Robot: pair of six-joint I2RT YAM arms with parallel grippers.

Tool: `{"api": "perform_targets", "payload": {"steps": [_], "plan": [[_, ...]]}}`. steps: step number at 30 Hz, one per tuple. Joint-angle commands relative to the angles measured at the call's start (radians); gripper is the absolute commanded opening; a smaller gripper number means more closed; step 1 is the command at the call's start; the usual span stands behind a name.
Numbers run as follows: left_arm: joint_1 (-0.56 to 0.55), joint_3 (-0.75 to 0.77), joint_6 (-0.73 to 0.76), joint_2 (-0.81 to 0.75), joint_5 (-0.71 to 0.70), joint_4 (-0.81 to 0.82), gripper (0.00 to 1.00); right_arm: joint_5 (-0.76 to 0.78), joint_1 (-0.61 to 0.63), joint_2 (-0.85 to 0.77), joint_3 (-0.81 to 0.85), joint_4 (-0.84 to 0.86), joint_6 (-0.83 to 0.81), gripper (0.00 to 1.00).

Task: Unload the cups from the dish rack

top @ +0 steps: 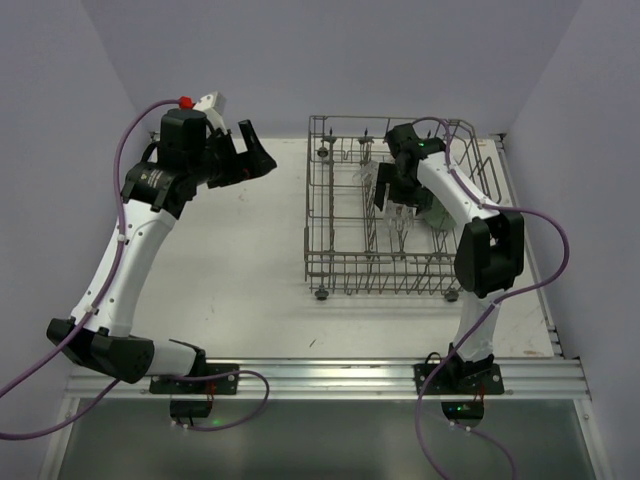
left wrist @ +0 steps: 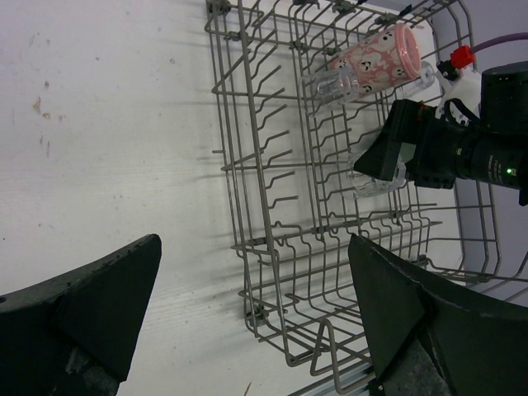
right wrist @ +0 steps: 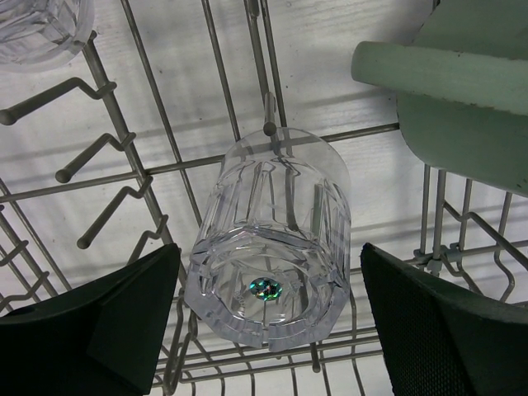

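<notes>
The white tabletop [top: 250, 270] carries the dish rack [top: 316, 190], and every cup I can see sits inside it. My left pincer [left wrist: 247, 313] hangs well outside the rack's left wall, fingers spread and holding nothing. My right pincer [right wrist: 268, 330] is down inside the rack, in its right half. Its fingers are apart on either side of a clear glass tumbler [right wrist: 268, 239] and do not seem to touch it.

The mint-green mug [right wrist: 454, 91] lies just to the right of that tumbler. The pink patterned cup [left wrist: 375, 62] rests on its side near the rack's far end, with another clear glass [left wrist: 334, 82] against it.

The tumbler between my fingers stands base-up and tilted, and a tine [right wrist: 267, 125] shows through its far wall. As I judge it, the step in hand is closing on this glass.

- I should centre first, so that both fingers meet the ribbed wall at once and neither one pushes the glass along the wires.
- I should squeeze gently but firmly, because faceted glass is slick and may twist in the grip.
- I should draw it out along its own lean, away from the tine, rather than dragging it sideways.
- My right finger must stay off the mug as I rise past the rack's wires.
</notes>
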Motion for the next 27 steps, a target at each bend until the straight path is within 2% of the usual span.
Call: {"api": "perform_targets", "payload": {"steps": [1, 11, 17, 20, 21, 23, 24, 26, 27], "plan": [[0.011, 0.007, 0.016, -0.030, 0.033, -0.013, 1.00, -0.008, 0.003, 0.009, -0.005, -0.008, 0.028, 0.92], [0.013, 0.010, 0.016, -0.032, 0.033, -0.016, 1.00, -0.047, 0.003, 0.022, -0.013, -0.008, 0.044, 0.87], [0.013, 0.002, 0.015, -0.032, 0.034, -0.016, 1.00, -0.054, 0.002, 0.045, 0.018, -0.020, 0.051, 0.77], [0.013, 0.003, 0.015, -0.035, 0.033, -0.018, 1.00, -0.054, 0.002, 0.052, 0.030, -0.023, 0.052, 0.67], [0.013, 0.002, 0.015, -0.035, 0.033, -0.019, 1.00, -0.052, 0.002, 0.054, 0.033, -0.021, 0.052, 0.59], [0.013, 0.000, 0.015, -0.036, 0.033, -0.021, 1.00, -0.049, 0.002, 0.060, 0.042, -0.024, 0.049, 0.50], [0.013, 0.000, 0.013, -0.036, 0.033, -0.021, 1.00, -0.046, 0.002, 0.063, 0.045, -0.026, 0.048, 0.41], [0.013, -0.001, 0.013, -0.035, 0.033, -0.021, 1.00, -0.044, 0.002, 0.065, 0.059, -0.035, 0.043, 0.30], [0.013, -0.001, 0.011, -0.035, 0.034, -0.022, 1.00, -0.041, 0.002, 0.065, 0.064, -0.038, 0.041, 0.19]]}}
